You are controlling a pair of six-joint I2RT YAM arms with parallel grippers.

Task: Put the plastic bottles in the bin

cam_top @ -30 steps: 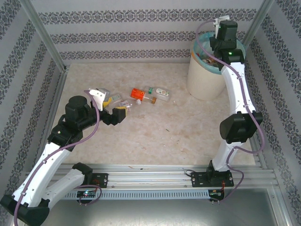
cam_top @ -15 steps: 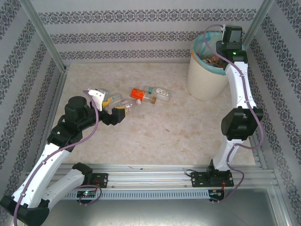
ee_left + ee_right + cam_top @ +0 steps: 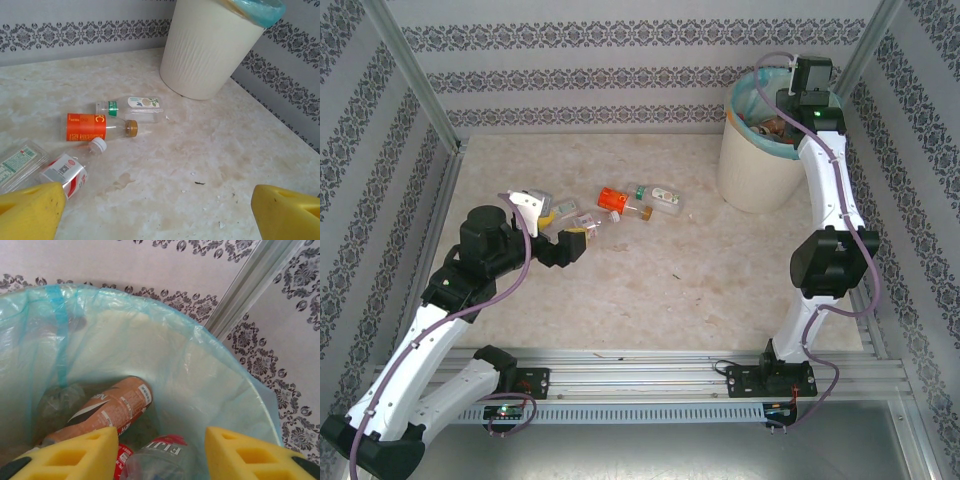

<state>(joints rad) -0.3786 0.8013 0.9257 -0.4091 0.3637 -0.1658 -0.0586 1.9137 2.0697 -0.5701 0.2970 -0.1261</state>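
While left fingers (image 3: 30,210) gape wide, part-open right fingers' (image 3: 75,455) camera shows bottles (image 3: 115,407) inside bin (image 3: 220,375).

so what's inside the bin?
Inside the bin, the right wrist view shows a brown-labelled bottle, a clear bottle with a red label and what looks like a crumpled clear one. Anything beneath them is covered.
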